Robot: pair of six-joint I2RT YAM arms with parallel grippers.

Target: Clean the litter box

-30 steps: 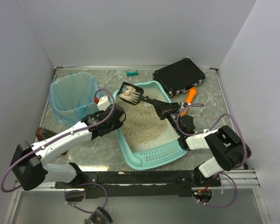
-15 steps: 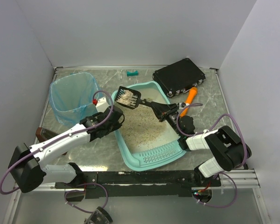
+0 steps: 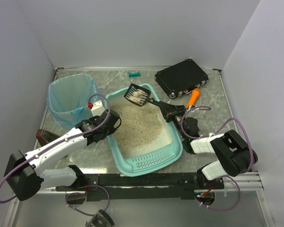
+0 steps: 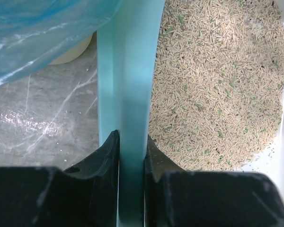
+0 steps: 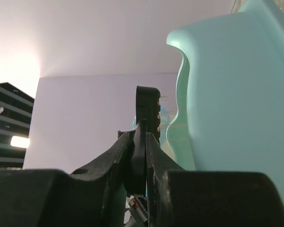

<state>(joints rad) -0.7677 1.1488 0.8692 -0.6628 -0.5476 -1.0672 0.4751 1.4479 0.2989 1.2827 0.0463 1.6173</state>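
Observation:
The teal litter box (image 3: 132, 166) with beige litter sits mid-table, its slotted lip toward the arms. My left gripper (image 3: 112, 124) is shut on the box's left rim (image 4: 130, 94), one jaw outside the wall and one inside against the litter. My right gripper (image 3: 174, 111) is shut on the handle of a black slotted scoop (image 3: 138, 95), which is held above the box's far end with some litter in it. In the right wrist view the scoop handle (image 5: 146, 118) stands between the jaws, beside the box's outer wall (image 5: 227, 85).
A white bin lined with a blue bag (image 3: 71, 97) stands left of the box, touching its rim area. A black case (image 3: 182, 76) lies at the back right, an orange tool (image 3: 194, 96) beside it. A small teal piece (image 3: 134, 74) lies at the back.
The litter box has been dragged and turned, its near end moving left. The scoop has moved right and farther back over the box's far end.

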